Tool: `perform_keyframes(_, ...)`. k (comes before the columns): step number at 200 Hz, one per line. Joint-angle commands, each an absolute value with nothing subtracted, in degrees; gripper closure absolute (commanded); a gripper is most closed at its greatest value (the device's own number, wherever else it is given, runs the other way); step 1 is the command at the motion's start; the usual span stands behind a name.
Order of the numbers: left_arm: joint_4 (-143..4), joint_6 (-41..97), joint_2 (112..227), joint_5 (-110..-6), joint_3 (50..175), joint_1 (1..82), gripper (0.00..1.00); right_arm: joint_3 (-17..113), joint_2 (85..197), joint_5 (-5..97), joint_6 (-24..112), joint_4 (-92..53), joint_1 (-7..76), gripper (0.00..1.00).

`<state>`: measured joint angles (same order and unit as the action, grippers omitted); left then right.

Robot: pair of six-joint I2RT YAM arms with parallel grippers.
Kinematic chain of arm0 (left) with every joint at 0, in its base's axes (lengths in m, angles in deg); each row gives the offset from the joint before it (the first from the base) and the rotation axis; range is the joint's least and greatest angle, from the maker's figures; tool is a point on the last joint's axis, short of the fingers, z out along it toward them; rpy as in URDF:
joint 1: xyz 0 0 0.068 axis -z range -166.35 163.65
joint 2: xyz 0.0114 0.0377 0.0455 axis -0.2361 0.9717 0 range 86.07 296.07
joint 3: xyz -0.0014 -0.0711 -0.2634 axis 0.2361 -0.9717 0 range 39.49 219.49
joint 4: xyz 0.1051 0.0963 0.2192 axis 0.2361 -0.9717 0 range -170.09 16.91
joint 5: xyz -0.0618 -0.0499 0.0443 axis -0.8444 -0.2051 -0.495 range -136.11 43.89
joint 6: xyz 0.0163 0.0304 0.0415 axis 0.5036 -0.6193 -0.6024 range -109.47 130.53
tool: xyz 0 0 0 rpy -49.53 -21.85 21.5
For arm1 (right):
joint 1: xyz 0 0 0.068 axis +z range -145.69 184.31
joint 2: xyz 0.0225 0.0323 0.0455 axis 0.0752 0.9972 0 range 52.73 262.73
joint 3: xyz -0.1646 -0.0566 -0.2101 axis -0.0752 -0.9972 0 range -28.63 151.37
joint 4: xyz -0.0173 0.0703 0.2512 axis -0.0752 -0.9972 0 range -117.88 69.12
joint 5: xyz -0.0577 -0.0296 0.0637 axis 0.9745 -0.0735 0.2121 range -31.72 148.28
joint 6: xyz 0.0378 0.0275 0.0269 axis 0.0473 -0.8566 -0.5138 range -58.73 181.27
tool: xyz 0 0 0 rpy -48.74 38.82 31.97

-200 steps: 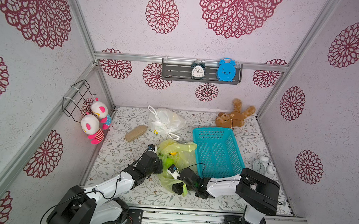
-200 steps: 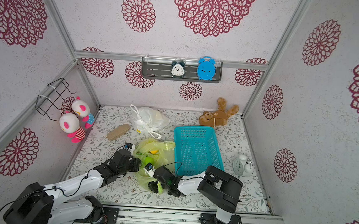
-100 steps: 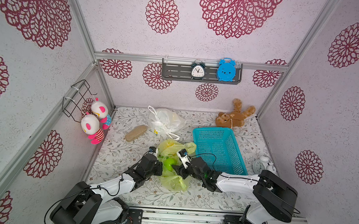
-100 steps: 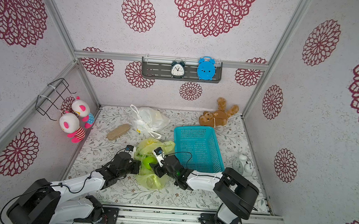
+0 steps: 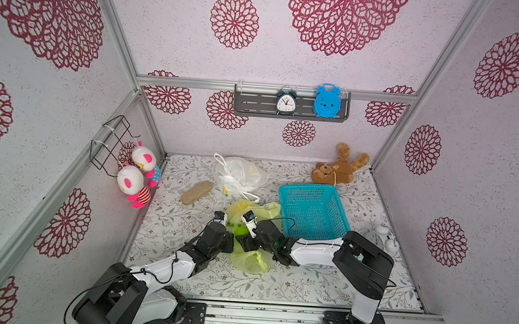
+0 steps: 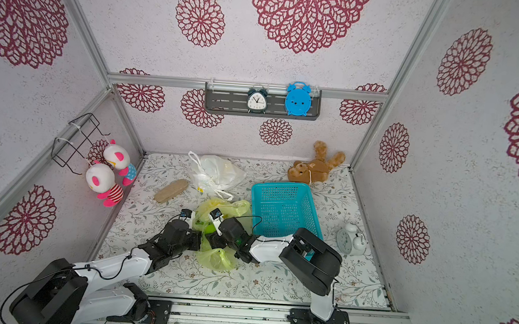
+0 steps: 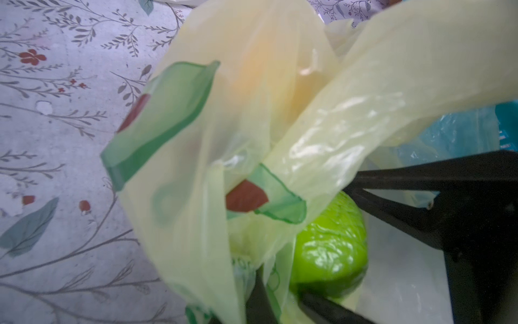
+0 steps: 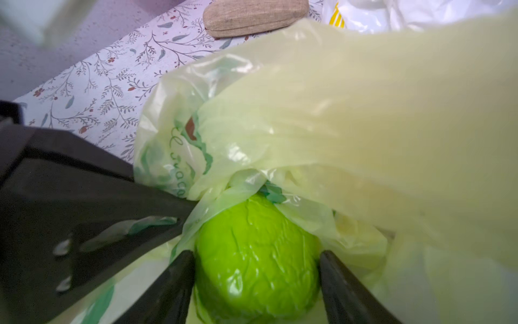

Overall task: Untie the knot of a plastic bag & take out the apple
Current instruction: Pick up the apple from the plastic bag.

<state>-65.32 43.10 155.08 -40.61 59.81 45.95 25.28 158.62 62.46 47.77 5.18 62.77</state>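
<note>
You are holding the plastic bag [image 5: 250,259] pinched in the closed left gripper [image 5: 234,233], its mouth seemingly untied. Your right gripper [image 8: 256,261] is straddling the apple [image 8: 252,224] inside the bag, jaws wide; you are not yet lifting it.

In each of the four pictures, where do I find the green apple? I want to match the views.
Top view: green apple between both arm tips, beside the teal basket.
Top view: same place.
Left wrist: it shows under the bag's folds.
Right wrist: it sits between the right gripper tips.
Shared landmark: the yellow bag around it, in all four.
</note>
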Motion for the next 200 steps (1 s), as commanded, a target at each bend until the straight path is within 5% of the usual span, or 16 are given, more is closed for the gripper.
perform_keyframes(1,-64.26,42.28,154.76,-41.18,59.64,45.91,0.99,28.93,161.13,63.98,45.67,1.17,62.43,0.23)
perform_keyframes(15,-63.87,42.25,154.57,-41.12,59.41,45.74,0.99,30.79,162.84,63.28,45.36,-0.51,62.41,0.02)
perform_keyframes(36,-63.90,42.13,154.58,-41.42,59.27,45.47,0.99,31.60,163.89,63.88,45.20,-1.22,62.40,0.01)
perform_keyframes(71,-64.99,42.51,153.77,-40.60,59.44,44.70,0.99,30.65,161.06,65.98,46.05,-0.82,62.36,0.34)
perform_keyframes(115,-73.25,44.45,152.44,-35.60,62.85,43.10,0.97,26.28,151.54,62.13,49.72,0.19,63.34,0.48)
perform_keyframes(200,-82.52,46.75,149.13,-28.16,67.84,42.92,0.97,14.07,125.67,46.31,55.00,-1.65,60.73,0.49)
